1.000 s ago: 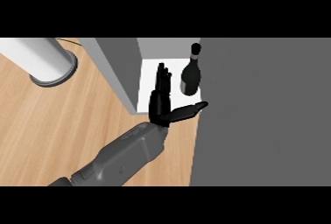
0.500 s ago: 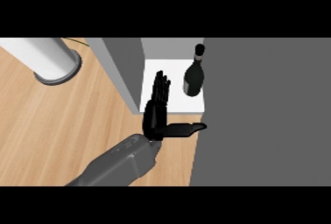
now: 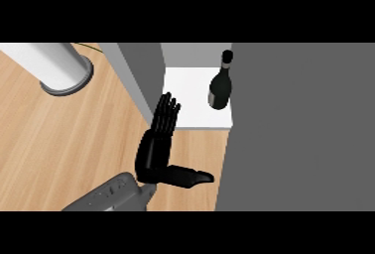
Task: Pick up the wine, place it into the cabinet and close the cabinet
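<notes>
- Straight fingers [image 3: 167, 110], pressed side by side, are pointing toward the far side of the counter, with the thumb [image 3: 192, 176] sticking out to the right; they are holding nothing.
- One hand [image 3: 155, 149] is showing in the head view, black, at the end of a grey forearm [image 3: 110, 197] coming in from the near edge left of centre; which arm it belongs to is not plain from this view.
- One wine bottle [image 3: 220, 90], dark with its neck toward the far side, is standing on the white cabinet floor [image 3: 187, 99], well inside and to the right of the fingertips, apart from the hand.
- A grey cabinet wall [image 3: 139, 74] is running along the left of the white floor, and the fingertips are lying just beside its near end.
- A large flat grey panel [image 3: 300, 129], apparently the cabinet door, is filling the right of the view and overlapping the right edge of the white floor, just beside the bottle.
- One pale upright cylinder [image 3: 55, 62] on a grey round base is standing on the wooden counter [image 3: 58, 144] at far left, well apart from the hand.
- The forearm is being cut off by the near edge, the cylinder by the far edge, and the grey panel by the right edge.
- Whatever lies behind the grey panel is staying out of sight, and whether the bottle's right side is touching it is hard to tell.
</notes>
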